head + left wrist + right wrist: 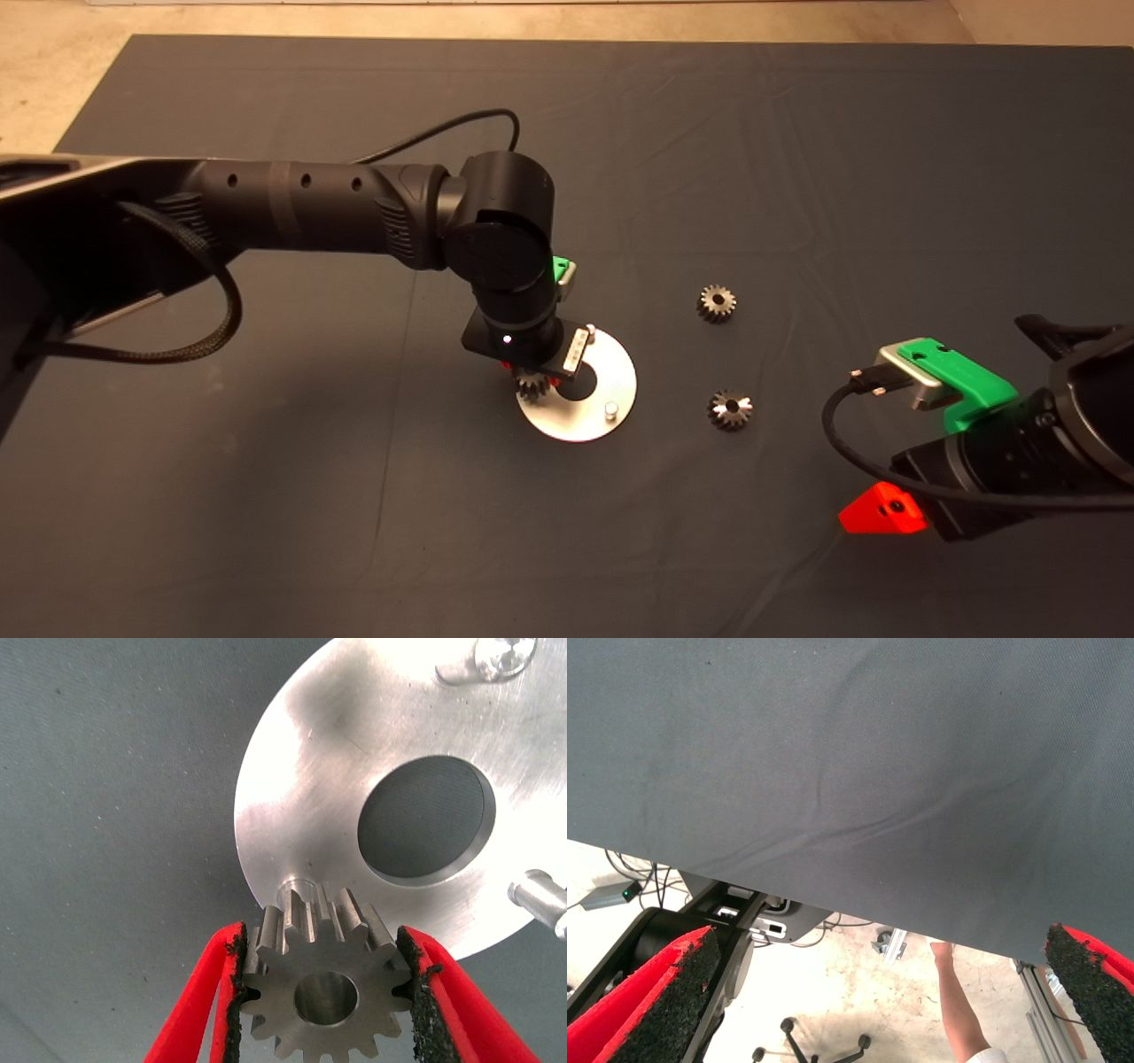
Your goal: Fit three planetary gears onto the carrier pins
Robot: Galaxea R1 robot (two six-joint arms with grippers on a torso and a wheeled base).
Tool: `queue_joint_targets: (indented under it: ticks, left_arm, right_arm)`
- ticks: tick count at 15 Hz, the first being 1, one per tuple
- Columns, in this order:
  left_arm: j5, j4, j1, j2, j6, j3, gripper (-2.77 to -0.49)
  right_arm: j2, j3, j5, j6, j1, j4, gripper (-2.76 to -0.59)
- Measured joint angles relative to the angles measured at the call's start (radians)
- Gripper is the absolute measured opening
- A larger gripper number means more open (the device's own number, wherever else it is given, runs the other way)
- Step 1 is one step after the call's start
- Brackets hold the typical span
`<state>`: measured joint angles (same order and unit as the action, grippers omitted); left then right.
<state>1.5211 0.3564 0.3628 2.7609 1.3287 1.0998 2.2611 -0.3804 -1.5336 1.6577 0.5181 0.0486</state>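
The left gripper (323, 992) hangs over the near-left rim of the carrier disc (611, 377), its two red fingers (199, 1001) pinched on the toothed flanks of one planetary gear (323, 979), bore facing up and clear. Just beyond that gear, one carrier pin (294, 893) stands from the disc, part hidden by the teeth; the gear looks just short of it, not yet threaded on. Two more pins stand bare, one (610, 409) on the disc's near-right side, one (496, 656) across the central hole.

To seat it well, I'd say the bore wants centring squarely above the pin, with the gear kept level, then a straight slow drop; any tilt could jam it on the pin's top.

Two more gears lie on the mat to the disc's right, one (717, 303) farther back, one (730, 409) nearer. The right gripper (859, 992) waits well right of the disc, fingers spread and empty.
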Motion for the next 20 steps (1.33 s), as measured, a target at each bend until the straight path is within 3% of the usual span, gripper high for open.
queue_joint_targets:
  ticks: [4, 9, 14, 16, 20]
  left_arm:
    - [0.002, 0.008, 0.0, -0.005, 0.002, -0.015, -2.26]
    - [0.001, 0.012, 0.0, -0.027, 0.04, -0.061, -2.26]
    - [0.004, 0.063, -0.005, -0.038, 0.044, -0.064, -2.26]
    - [0.005, 0.07, -0.023, -0.037, 0.044, -0.064, -2.26]
    - [0.005, 0.09, -0.025, -0.038, 0.062, -0.074, -2.26]
  right_arm:
    - [0.0, 0.0, 0.0, 0.0, 0.0, 0.0, -0.61]
    - [0.0, 0.0, 0.0, 0.0, 0.0, 0.0, -0.61]
    - [0.0, 0.0, 0.0, 0.0, 0.0, 0.0, -0.61]
    - [0.0, 0.0, 0.0, 0.0, 0.0, 0.0, -0.61]
    - [0.0, 0.0, 0.0, 0.0, 0.0, 0.0, -0.61]
